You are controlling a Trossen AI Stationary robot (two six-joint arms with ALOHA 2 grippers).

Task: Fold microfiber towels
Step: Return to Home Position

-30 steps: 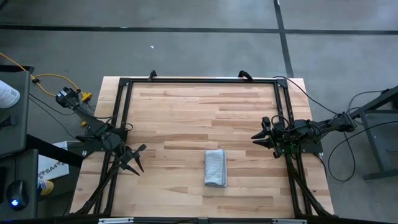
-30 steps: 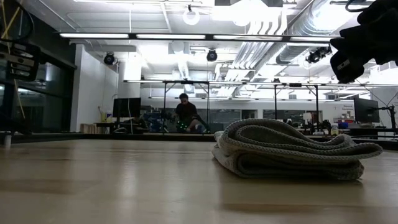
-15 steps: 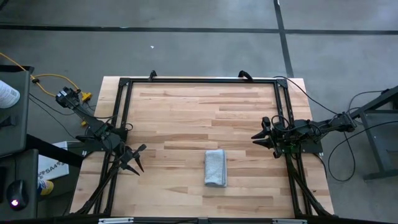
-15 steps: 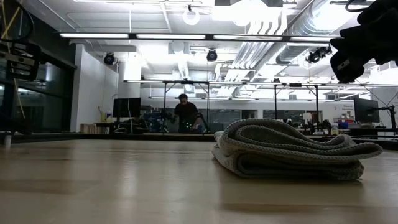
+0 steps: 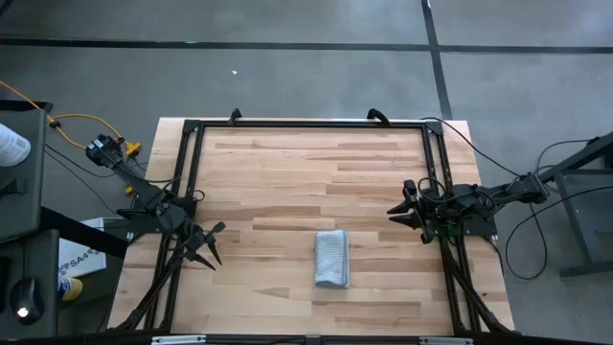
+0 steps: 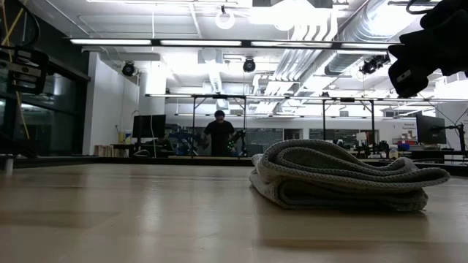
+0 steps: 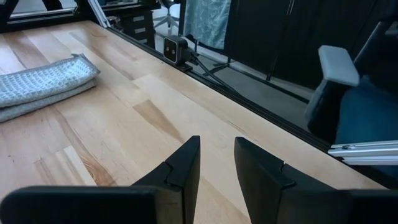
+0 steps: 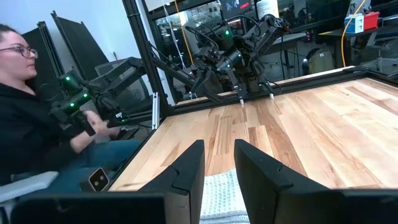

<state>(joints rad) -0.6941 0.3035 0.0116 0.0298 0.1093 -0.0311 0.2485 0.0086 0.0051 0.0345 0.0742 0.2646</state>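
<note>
The light grey microfiber towel [image 5: 332, 259] lies folded into a small narrow stack of several layers, flat on the wooden tabletop [image 5: 287, 172], right of centre and toward the near edge. It also shows in the low view [image 6: 344, 175], the left wrist view [image 7: 37, 87] and the right wrist view [image 8: 221, 193]. My left gripper [image 5: 206, 247] hovers at the table's left edge, open and empty [image 7: 216, 140]. My right gripper [image 5: 407, 213] hovers at the table's right side, open and empty [image 8: 217, 144], with the towel just beyond its fingertips. Neither gripper touches the towel.
A black metal frame [image 5: 306, 123] runs around the tabletop. A small camera [image 7: 176, 48] sits at the table's edge. A person [image 8: 37, 124] sits beyond the table beside other dark arms [image 8: 230, 56]. Bare wood surrounds the towel.
</note>
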